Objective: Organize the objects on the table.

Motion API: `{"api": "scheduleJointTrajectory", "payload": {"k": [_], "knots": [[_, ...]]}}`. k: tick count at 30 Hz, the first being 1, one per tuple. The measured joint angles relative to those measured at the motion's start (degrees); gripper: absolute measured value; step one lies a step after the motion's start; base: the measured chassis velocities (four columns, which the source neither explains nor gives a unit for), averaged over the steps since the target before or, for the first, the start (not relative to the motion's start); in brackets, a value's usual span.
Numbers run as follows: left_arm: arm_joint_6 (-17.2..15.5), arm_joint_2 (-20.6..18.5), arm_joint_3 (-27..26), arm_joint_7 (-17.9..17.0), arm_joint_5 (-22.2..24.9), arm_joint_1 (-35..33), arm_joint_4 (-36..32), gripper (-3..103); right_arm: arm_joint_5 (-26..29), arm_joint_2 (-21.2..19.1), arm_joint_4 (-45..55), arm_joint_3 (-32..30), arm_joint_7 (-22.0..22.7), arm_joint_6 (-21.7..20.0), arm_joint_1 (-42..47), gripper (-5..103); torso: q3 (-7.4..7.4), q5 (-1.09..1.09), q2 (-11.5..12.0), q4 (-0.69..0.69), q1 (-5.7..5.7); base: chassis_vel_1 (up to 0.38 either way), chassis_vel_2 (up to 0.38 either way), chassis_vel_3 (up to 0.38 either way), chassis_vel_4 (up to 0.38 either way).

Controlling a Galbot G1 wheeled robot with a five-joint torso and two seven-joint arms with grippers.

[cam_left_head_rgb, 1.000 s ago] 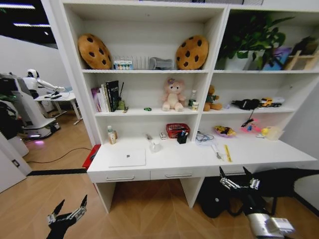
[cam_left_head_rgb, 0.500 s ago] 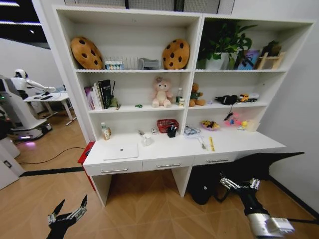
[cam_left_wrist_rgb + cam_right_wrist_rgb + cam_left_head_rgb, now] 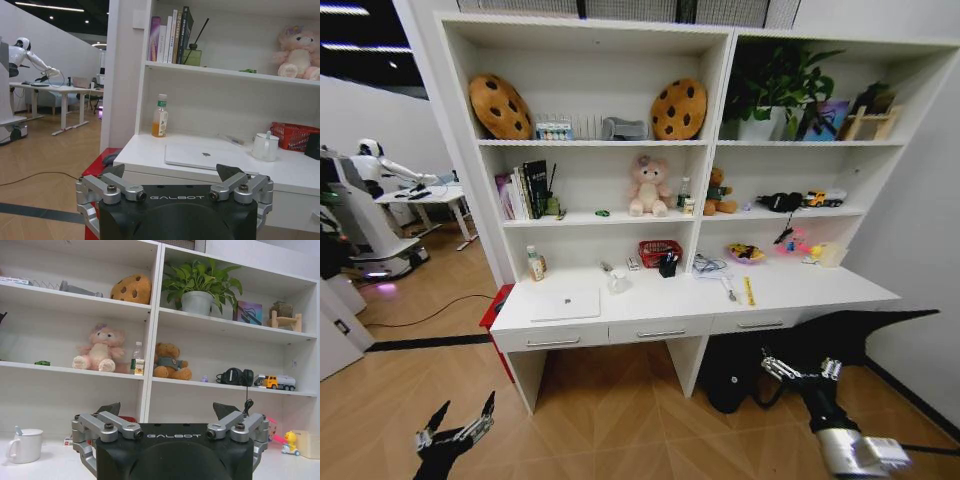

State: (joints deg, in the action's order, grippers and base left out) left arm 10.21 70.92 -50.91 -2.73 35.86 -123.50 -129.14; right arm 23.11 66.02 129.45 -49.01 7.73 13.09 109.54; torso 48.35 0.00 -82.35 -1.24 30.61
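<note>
the left gripper (image 3: 455,423) hangs low over the wooden floor at the robot's left, fingers spread wide and holding nothing. the right gripper (image 3: 802,368) sits low on the robot's right, also spread wide and empty, in front of the dark space under the desk. both are well short of the table (image 3: 800,292), below its top and apart from everything on it.

in the left wrist view the left gripper (image 3: 170,179) points at the desk's left end, where the slim silver laptop (image 3: 204,156) lies flat and closed near the front edge, ahead of and above the fingers. a white mug (image 3: 264,146) stands just beyond the laptop, a red basket (image 3: 294,135) behind it, and an orange drink bottle (image 3: 159,116) stands upright toward the back corner.

from the head view the laptop (image 3: 566,303) lies on the left part of the desktop, above 1 of the 3 drawers. a black pen holder (image 3: 668,265) stands beside the red basket (image 3: 654,252) further back.

on the shelf above, a tiny green toy car (image 3: 603,212) rests left of the pink plush bear (image 3: 648,187).
</note>
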Motion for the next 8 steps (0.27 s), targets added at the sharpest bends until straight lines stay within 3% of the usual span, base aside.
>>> {"api": "scheduleJointTrajectory", "payload": {"k": [8], "knots": [[0.0,0.0,0.0,0.0,0.0,0.0,0.0,100,0.0,0.0,0.0,0.0,0.0,0.0,0.0,100,0.00,0.00,0.0,0.00,0.00,0.000,0.000,0.000,0.000]]}}
